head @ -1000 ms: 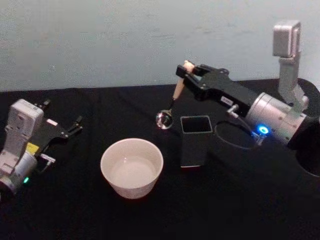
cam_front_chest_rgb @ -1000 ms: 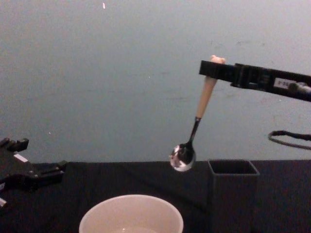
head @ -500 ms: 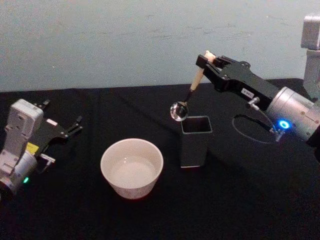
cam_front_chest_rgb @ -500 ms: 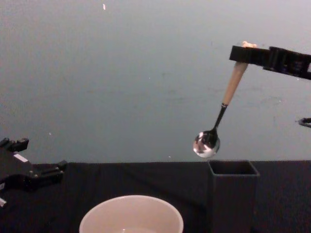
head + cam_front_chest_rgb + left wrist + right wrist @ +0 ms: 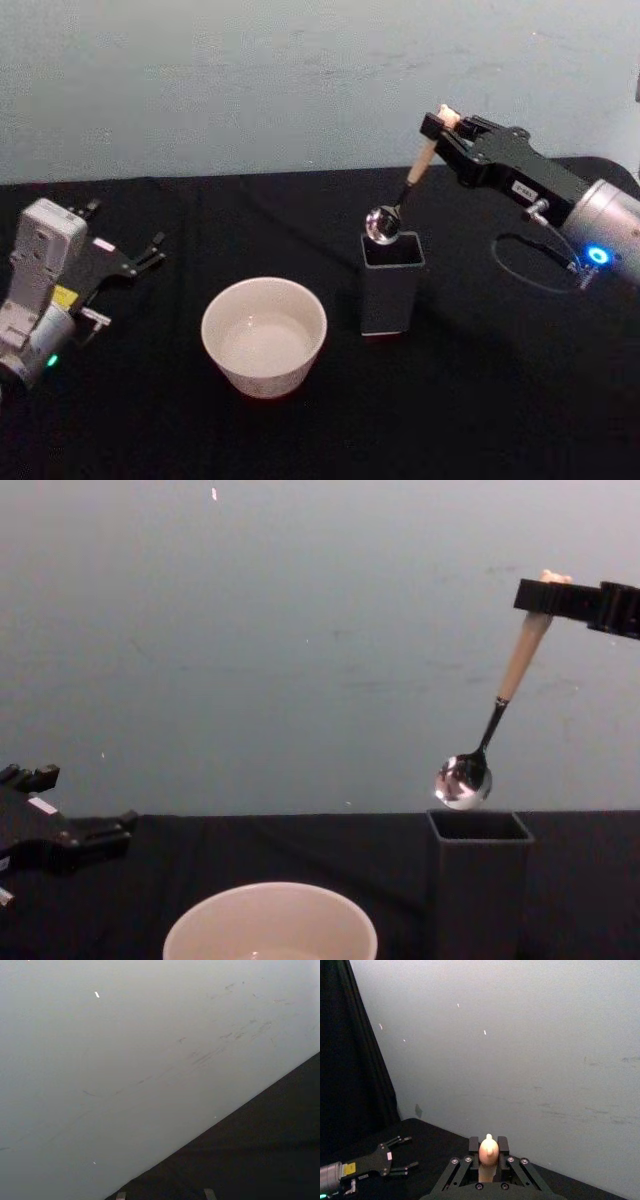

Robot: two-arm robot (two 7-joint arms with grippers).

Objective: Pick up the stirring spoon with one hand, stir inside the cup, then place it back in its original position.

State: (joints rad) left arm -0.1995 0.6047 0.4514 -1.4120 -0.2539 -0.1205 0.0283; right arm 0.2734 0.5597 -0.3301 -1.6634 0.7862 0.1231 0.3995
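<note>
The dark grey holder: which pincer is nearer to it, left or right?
Right. The right pincer hangs above the holder, slightly to its right, holding the spoon over it. The left pincer lies far to its left, beyond the cup.

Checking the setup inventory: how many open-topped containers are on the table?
2. The cream cup sits front and centre; the dark grey holder stands to its right, apart from it. Nothing suggests a hidden one.

Stirring spoon (image 5: 520, 660): mirror-shiny metal bowl, matt handle; cup (image 5: 262, 378) smooth; holder (image 5: 388, 290) matt; table (image 5: 500, 400) cloth-covered
</note>
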